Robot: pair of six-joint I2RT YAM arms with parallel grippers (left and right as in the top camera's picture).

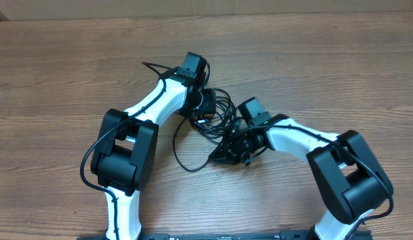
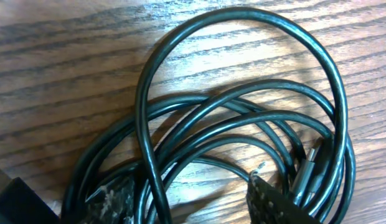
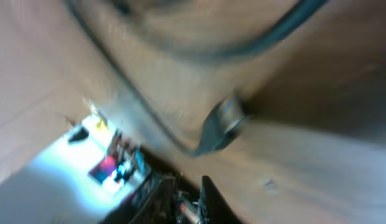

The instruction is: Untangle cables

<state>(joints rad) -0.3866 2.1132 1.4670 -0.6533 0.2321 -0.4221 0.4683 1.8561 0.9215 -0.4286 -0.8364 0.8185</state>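
Left wrist view: my left claw is spread wide over the cables, bunched on the counter, probably to pinch one loop. I cannot tell if my right claw, near the left claw, grips anything.

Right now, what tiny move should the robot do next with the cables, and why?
Probably close the left gripper on the strands it straddles, then lift slightly. Its jaws stand open over the cables, which lie in overlapping loops on the table. The right wrist view is too blurred to judge.
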